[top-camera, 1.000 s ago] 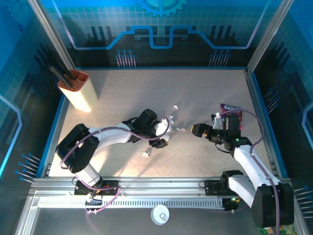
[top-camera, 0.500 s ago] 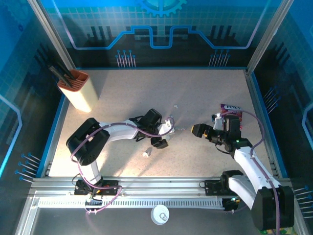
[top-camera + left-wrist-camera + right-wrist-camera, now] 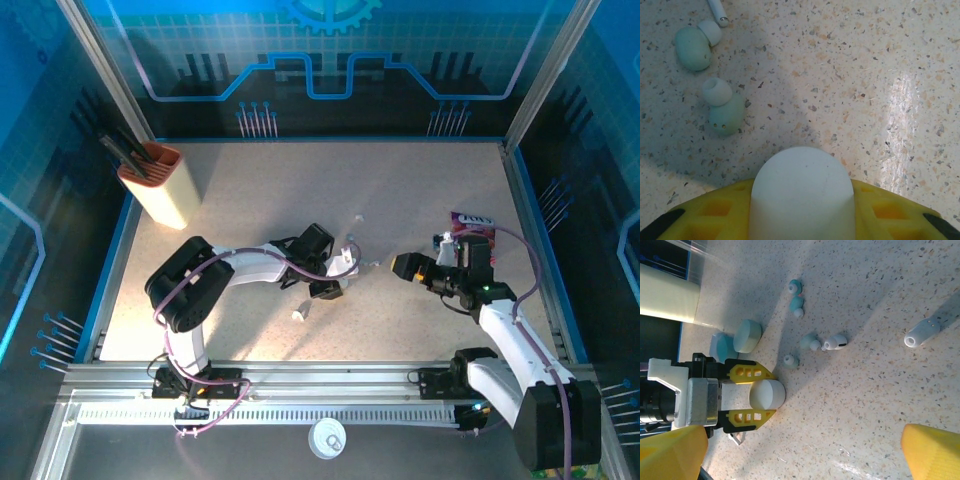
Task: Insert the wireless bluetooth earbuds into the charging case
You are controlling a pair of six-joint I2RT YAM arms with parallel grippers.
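My left gripper (image 3: 801,220) is shut on a rounded white charging case (image 3: 800,192), which sticks out between its yellow fingers (image 3: 747,372); the case (image 3: 767,394) is low over the table. Two pale green earbuds (image 3: 692,47) (image 3: 722,112) and a white stem (image 3: 717,11) lie ahead of it to the left. Past the case lie several small earbuds, among them a white one (image 3: 835,342) and a green one (image 3: 789,360). My right gripper (image 3: 404,265) stands open to the right of them, its yellow fingers (image 3: 932,447) wide apart with nothing between them.
A green case (image 3: 747,336) and a blue case (image 3: 722,346) lie beside the left gripper. A short white tube (image 3: 922,332) lies to the right. A cream holder with black tools (image 3: 160,185) stands back left. A purple packet (image 3: 472,222) lies behind the right arm.
The left arm's elbow has swung to the right and its gripper has come down open and closed on the white case. The right arm has not moved.
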